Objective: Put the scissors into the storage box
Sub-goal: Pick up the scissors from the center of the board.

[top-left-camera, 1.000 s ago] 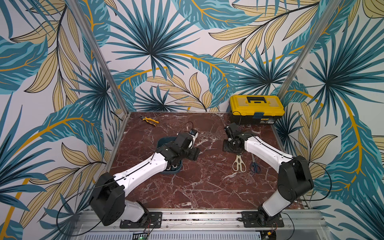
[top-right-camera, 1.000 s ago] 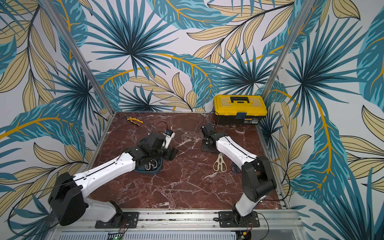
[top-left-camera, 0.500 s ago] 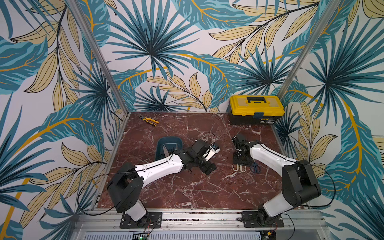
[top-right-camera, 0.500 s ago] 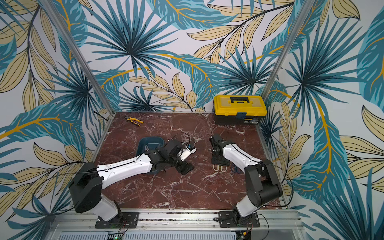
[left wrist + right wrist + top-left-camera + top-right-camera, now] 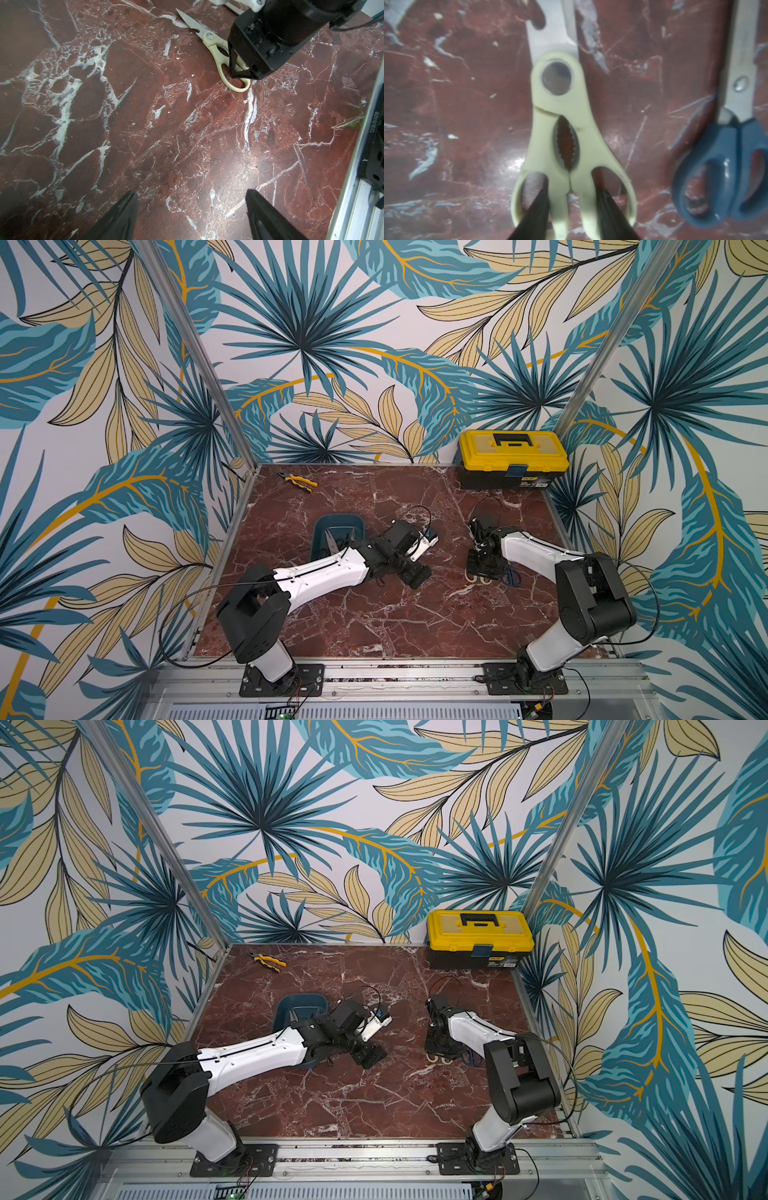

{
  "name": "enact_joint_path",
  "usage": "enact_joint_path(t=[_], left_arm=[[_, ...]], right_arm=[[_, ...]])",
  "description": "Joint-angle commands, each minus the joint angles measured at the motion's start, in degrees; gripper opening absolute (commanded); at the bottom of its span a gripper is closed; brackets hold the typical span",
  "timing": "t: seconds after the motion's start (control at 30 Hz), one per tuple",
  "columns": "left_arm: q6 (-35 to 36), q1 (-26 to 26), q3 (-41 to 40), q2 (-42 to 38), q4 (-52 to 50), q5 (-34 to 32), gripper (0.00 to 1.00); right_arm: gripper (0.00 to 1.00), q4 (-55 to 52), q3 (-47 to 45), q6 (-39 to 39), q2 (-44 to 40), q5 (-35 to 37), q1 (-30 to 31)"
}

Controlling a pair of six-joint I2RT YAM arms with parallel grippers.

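We note the right end effector [image 5: 572, 189] down on the cream shears [image 5: 542, 135], which lie flat on the worktop [image 5: 374, 614] beside blue scissors [image 5: 737, 149], well apart from the storage box [image 5: 332, 519]. Its fingers [image 5: 537, 207] stand inside both handle loops; we cannot tell whether they pinch yet. We advise squeezing both shanks together, then lifting level. The left end effector [image 5: 191, 192] hangs released, empty.

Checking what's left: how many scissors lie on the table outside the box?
2: cream shears under the right gripper, blue-handled scissors right beside them; arms may hide others.
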Motion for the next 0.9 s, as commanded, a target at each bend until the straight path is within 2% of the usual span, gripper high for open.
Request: enact_joint_path(t=[0.0,0.2,0.4,0.57,0.73,0.87], left_arm=[[-1.0,0.7,0.5,-1.4,2.8,-1.4,0.86],[-7.0,4.4,-4.6,-6.8,12.0,-3.4,0.86],[-13.1,9.7,-11.8,-13.8,17.6,-8.0,0.87],[-21.6,15.6,-17.8,-18.3,19.3,-12.0,0.86],[-28.2,20.1,-23.3,-23.8,18.0,-20.4,0.86],[-29.5,22.5,-25.5,-27.9,16.2,-23.6,0.86]], right_arm=[[0.39,0.3,-1.1,-1.5,0.5,-2.1,-0.1],[0.22,-0.2,0.6,-3.3,1.6,-4.7,0.0],[0.13,0.7,2.2,-5.7,2.9,-8.1,-0.1],[0.08,-0.1,4.5,-6.3,1.9,-9.3,0.9],[0.07,-4.0,10.1,-6.3,0.3,-7.4,4.2],[0.06,-5.9,14.5,-5.7,-0.3,-5.4,7.4]])
